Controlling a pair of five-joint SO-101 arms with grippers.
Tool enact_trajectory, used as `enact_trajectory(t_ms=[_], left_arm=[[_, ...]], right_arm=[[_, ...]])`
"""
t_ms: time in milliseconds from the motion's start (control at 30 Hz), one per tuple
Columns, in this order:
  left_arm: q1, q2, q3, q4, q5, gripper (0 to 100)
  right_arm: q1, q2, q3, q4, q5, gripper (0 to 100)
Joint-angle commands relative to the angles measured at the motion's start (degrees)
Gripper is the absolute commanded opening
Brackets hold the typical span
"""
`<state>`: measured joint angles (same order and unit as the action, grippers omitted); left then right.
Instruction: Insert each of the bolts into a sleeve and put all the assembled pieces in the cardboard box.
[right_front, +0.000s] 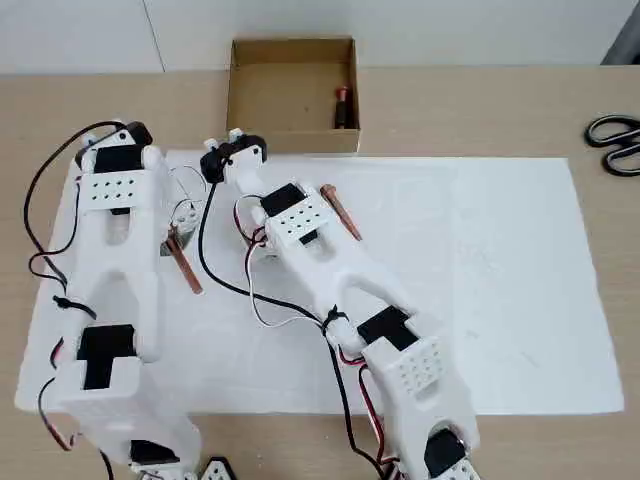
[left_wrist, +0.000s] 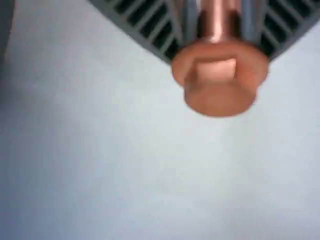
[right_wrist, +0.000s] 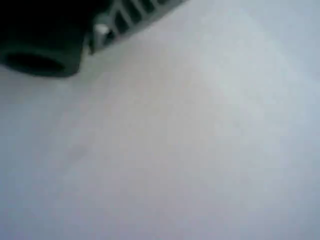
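Starting at the near edge of the table (right_front: 520, 445), you have a white paper sheet (right_front: 480, 290) covering most of the top, with both arms reaching over its left half.

Left gripper (left_wrist: 219, 22): jaws closed on a copper bolt (left_wrist: 220, 82). They clamp the shank, and the flanged head sticks out clear of them above the paper, toward the sheet's left edge.

A second bolt (right_front: 340, 212) lies loose on the paper farther in, just beside the right arm's forearm and angled toward the far edge.

Right gripper (right_wrist: 125, 17): a black sleeve (right_wrist: 40, 50) sits right against it, open end showing, above bare paper. You cannot tell whether these jaws are open or closed.

The cardboard box (right_front: 290, 142) stands at the far edge of the sheet. One assembled piece (right_front: 343, 108) lies inside along its right wall.

A pair of scissors (right_front: 615, 143) rests on bare table near the far right corner, well apart from the rest.
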<state>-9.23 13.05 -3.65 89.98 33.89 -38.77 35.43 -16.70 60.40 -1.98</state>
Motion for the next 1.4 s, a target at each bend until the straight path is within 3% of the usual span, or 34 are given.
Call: enact_trajectory(t_ms=[0, 200, 600, 900, 1367], left_arm=[[-0.1, -3.8, -0.3, -0.9, -0.5, 1], [0.0, -3.8, -0.3, -0.9, -0.5, 1], [0.1, -3.9, -0.3, -0.9, -0.5, 1], [0.1, -3.9, -0.3, -1.0, -0.5, 1], [0.1, -3.7, -0.3, -1.0, -0.5, 1]], right_arm=[[-0.6, 0.4, -1.8, 2.9, -0.4, 1.8], [-0.7, -0.3, -2.5, 7.2, -0.4, 5.0], [1.8, -10.5, -2.3, 9.4, -0.4, 0.5], [1.7, -10.5, -2.3, 16.5, -0.6, 0.5], [0.9, -6.7, -0.4, 17.5, -0.5, 4.0]])
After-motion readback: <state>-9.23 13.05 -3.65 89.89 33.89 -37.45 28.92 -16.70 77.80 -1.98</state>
